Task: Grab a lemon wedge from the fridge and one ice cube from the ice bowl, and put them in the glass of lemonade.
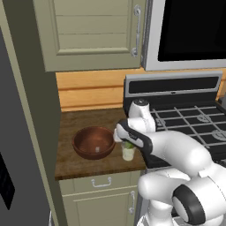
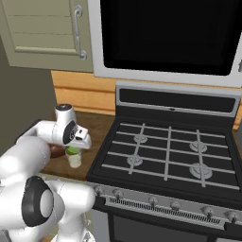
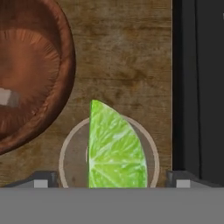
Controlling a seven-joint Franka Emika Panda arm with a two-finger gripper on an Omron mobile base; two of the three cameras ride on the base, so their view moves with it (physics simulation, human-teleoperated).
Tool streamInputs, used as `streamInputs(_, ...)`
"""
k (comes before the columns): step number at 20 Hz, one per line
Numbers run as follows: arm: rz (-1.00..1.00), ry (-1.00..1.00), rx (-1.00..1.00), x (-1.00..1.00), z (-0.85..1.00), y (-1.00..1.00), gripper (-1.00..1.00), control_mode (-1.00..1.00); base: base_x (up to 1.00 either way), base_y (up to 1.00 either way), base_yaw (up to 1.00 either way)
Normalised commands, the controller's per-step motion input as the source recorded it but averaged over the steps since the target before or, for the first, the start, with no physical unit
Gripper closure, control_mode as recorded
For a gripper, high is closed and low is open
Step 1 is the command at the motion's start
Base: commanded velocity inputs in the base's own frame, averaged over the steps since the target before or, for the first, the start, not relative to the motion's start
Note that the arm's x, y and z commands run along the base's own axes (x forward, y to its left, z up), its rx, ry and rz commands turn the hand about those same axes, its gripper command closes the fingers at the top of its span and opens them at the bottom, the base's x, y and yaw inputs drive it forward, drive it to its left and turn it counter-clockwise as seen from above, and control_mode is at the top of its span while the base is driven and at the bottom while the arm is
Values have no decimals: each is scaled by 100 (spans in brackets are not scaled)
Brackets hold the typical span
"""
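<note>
With your gripper (image 3: 111, 183) spread directly above the glass of lemonade (image 1: 128, 152) on the wooden surface (image 1: 84, 165), the lemon wedge (image 3: 113, 146) sits over its mouth; retreating carelessly may tip the glass toward the nearby ice bowl (image 1: 93, 142).

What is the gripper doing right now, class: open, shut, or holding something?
Gripper: open, fingertips spread wide on both sides of the lemon wedge, which sits in the glass of lemonade; it holds nothing.
</note>
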Motion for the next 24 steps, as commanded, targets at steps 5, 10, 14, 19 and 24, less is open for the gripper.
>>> streamInputs(5,-1,-6,7,-47,11,-5,-100,-100,0,0,0)
streamInputs(10,0,-7,8,-78,1,-14,-100,-100,0,0,0)
streamInputs(14,0,-2,7,-91,25,-14,-100,-100,0,0,0)
streamInputs(19,2,27,-7,-48,100,-8,-100,-100,0,0,0)
streamInputs(24,3,27,-10,-35,100,-15,-100,-100,0,0,0)
